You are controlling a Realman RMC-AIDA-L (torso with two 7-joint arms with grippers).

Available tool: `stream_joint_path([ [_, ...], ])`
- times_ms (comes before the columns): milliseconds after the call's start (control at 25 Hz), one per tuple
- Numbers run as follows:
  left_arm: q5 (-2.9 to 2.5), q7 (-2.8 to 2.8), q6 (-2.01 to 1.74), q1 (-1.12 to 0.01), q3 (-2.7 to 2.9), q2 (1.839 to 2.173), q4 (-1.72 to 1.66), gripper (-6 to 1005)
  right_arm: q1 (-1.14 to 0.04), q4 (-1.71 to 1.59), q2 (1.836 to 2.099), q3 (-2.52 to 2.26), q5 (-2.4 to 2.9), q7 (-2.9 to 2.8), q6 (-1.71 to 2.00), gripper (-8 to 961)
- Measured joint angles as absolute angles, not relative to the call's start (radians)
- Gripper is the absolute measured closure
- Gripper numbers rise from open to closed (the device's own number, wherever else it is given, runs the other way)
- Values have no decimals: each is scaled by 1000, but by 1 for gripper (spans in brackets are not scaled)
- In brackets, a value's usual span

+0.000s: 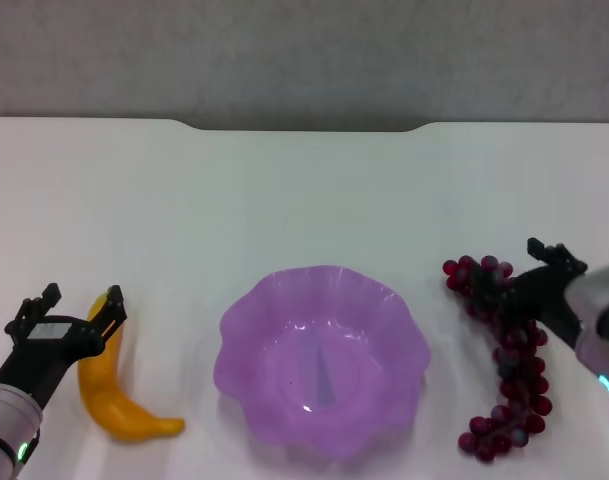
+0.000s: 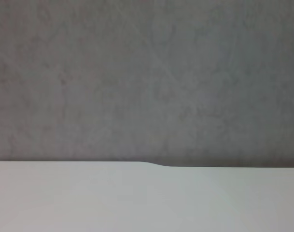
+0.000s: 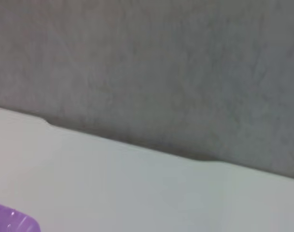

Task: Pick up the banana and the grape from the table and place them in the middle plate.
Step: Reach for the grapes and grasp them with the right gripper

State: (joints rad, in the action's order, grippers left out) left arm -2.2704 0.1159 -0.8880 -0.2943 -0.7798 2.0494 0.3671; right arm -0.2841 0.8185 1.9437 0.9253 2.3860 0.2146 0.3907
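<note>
The yellow-orange banana [image 1: 117,392] lies on the white table [image 1: 284,200] at the front left. My left gripper [image 1: 81,305] is open at the banana's far end, with one finger beside its greenish tip. The purple scalloped middle plate [image 1: 246,330] stands empty at the front centre. The dark red-purple grape bunch [image 1: 512,395] lies to its right. My right gripper [image 1: 519,270] is open over the bunch's far end, its fingers astride the top grapes. A bit of the plate's rim [image 3: 11,223] shows in the right wrist view.
The table's far edge has a notch [image 1: 304,127] in its middle, with a grey wall [image 1: 304,50] behind it. The left wrist view shows only tabletop [image 2: 137,203] and wall.
</note>
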Motion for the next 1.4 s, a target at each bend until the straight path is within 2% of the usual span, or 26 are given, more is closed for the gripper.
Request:
stream_joint_path([
  [120, -2262, 116, -888, -295, -781, 2049, 361, 138, -232, 987, 1946, 1057, 2385, 337, 164, 108],
  [360, -2260, 118, -888, -299, -781, 2049, 353, 138, -184, 1178, 2003, 1323, 2377, 454, -253, 119],
  [760, -2259, 122, -887, -303, -781, 2050, 350, 138, -306, 1111, 2001, 1486, 2364, 372, -586, 138],
  [920, -2259, 120, -887, -303, -781, 2050, 350, 138, -354, 1036, 2000, 1511, 2370, 361, -621, 146],
  [1400, -2259, 120, -887, -304, -781, 2051, 356, 138, -388, 953, 2004, 1514, 2371, 368, -600, 169],
])
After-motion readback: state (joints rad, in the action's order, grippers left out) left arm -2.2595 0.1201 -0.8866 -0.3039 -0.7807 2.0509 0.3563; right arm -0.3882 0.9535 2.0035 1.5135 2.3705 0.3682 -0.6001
